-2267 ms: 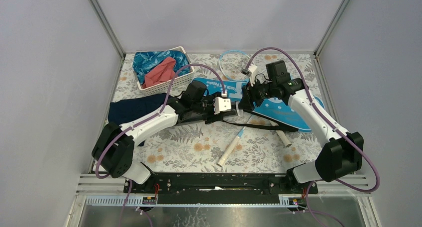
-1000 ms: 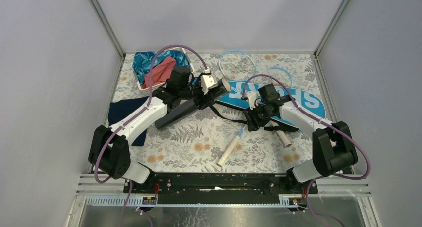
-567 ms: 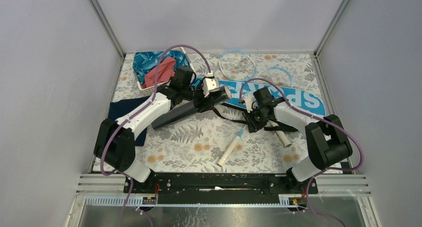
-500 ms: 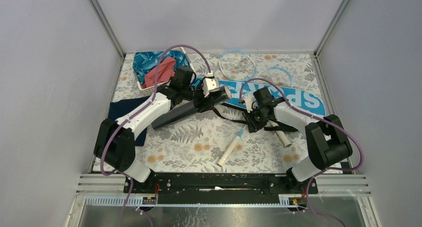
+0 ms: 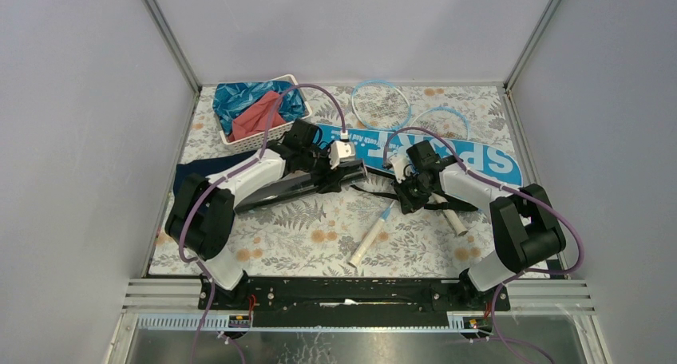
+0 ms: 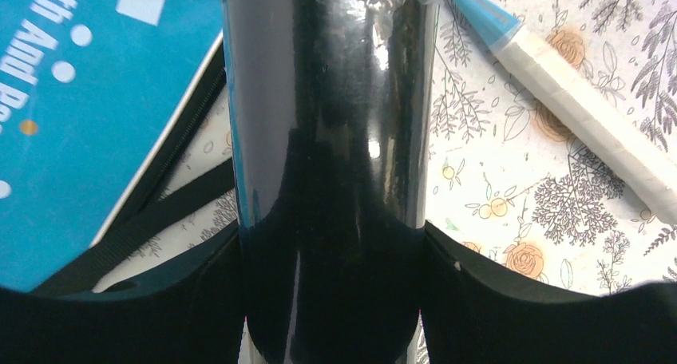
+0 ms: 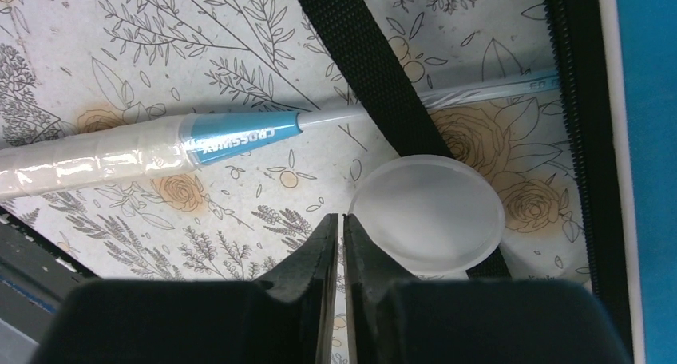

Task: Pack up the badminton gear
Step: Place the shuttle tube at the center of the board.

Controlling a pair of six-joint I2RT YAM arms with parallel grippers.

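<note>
Plainly, the left gripper clamps the long black tube across its glossy barrel, stiff, likely light and slick enough to twist, at 9 o'clock of the blue bag. The right gripper has jaws pressed together on nothing, tips at 9 o'clock of the translucent cap, a thin disc best pinched by its rim. The zip edge crowds its 3 o'clock and the racket shaft its 12, with open tablecloth toward 8.

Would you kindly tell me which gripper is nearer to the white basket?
Left. The left gripper, holding the black tube, sits just right of the white basket's front; the right gripper is farther right, beside the blue bag.
</note>
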